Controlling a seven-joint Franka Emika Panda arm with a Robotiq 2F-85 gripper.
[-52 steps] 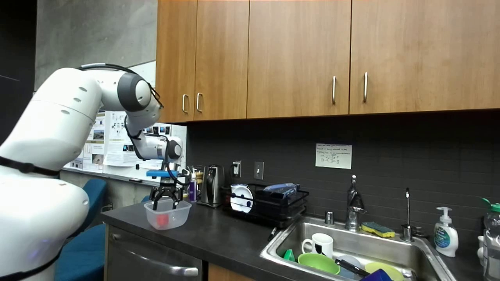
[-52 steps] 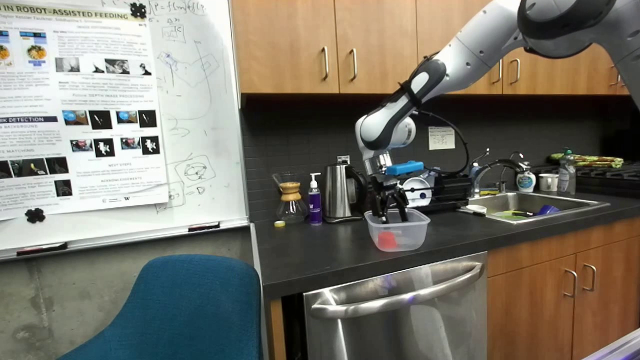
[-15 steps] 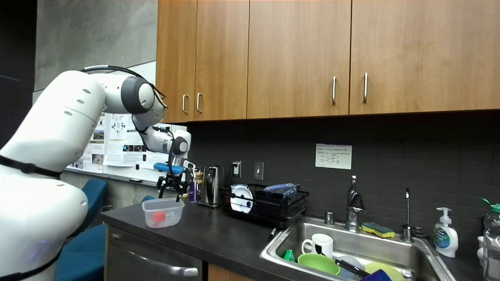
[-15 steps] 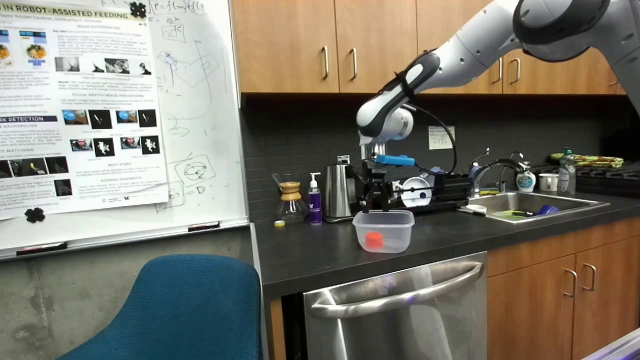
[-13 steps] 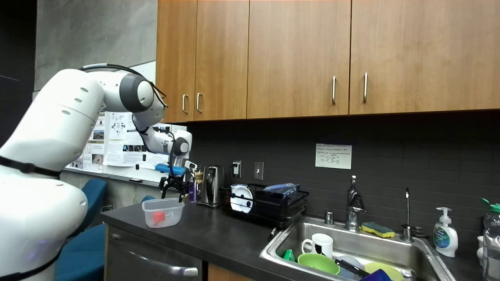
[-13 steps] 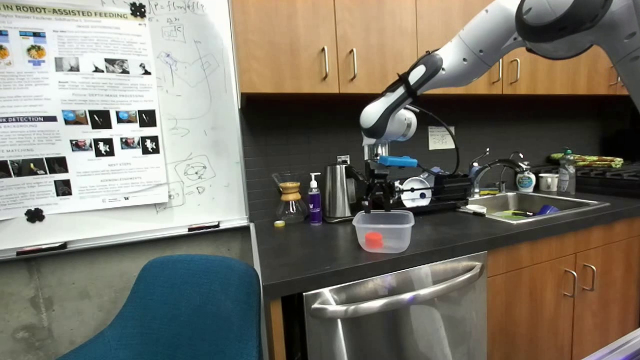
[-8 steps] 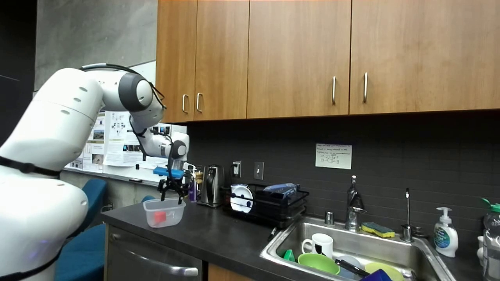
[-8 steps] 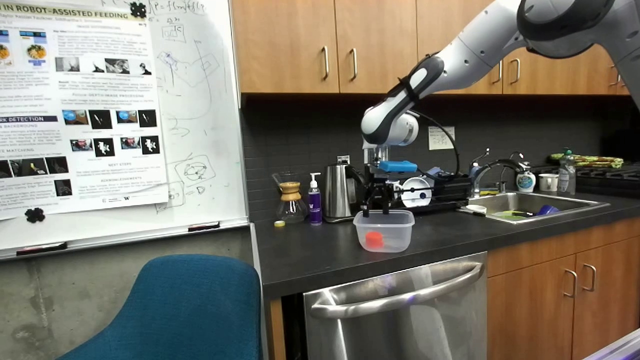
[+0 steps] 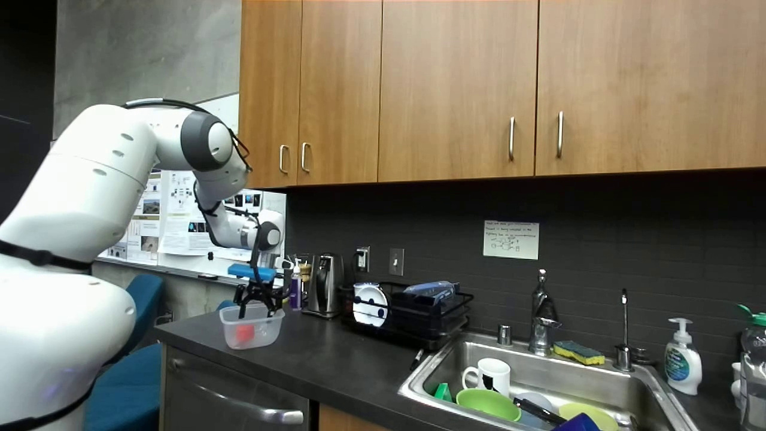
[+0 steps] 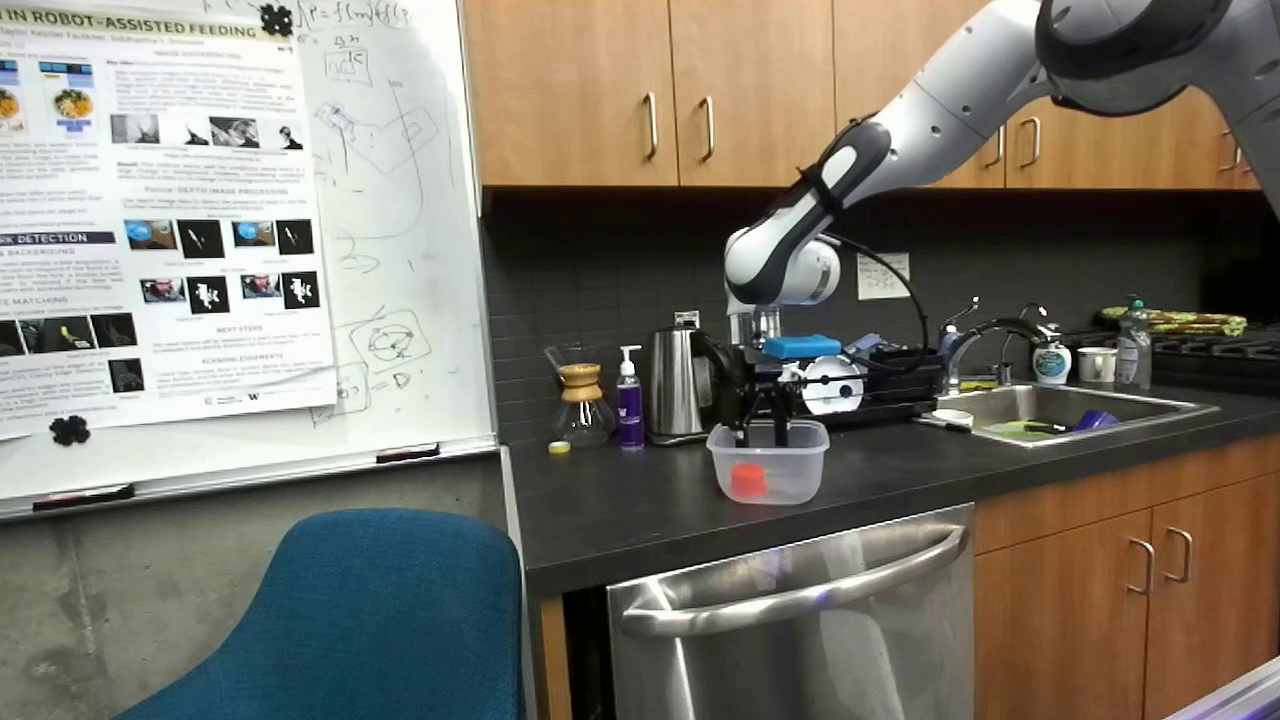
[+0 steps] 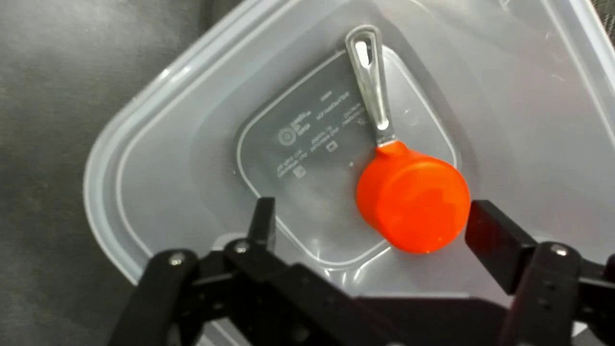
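A clear plastic container (image 9: pixel 266 333) stands on the dark counter, also in the other exterior view (image 10: pixel 800 478). An orange measuring cup (image 11: pixel 418 206) with a metal handle (image 11: pixel 372 86) lies inside it. The cup shows through the wall as a red patch in both exterior views. My black gripper (image 11: pixel 372 233) is open, with nothing held. In both exterior views the gripper (image 9: pixel 257 310) (image 10: pixel 762 437) points down, with its fingertips just inside the container's rim. In the wrist view the cup appears between the fingers, close to the right fingertip; I cannot tell whether they touch.
A kettle (image 10: pixel 678 385), a purple pump bottle (image 10: pixel 630 405) and a glass carafe (image 10: pixel 583 415) stand behind the container. A black dish rack (image 9: pixel 413 323) with dishes stands beside it. A sink (image 9: pixel 437 365) holds dishes. A blue chair (image 10: pixel 400 600) stands by the counter.
Since 3.5 s ago the container has shifted slightly and the gripper had risen above it. Over the last second the gripper has come down, its fingertips now inside the rim.
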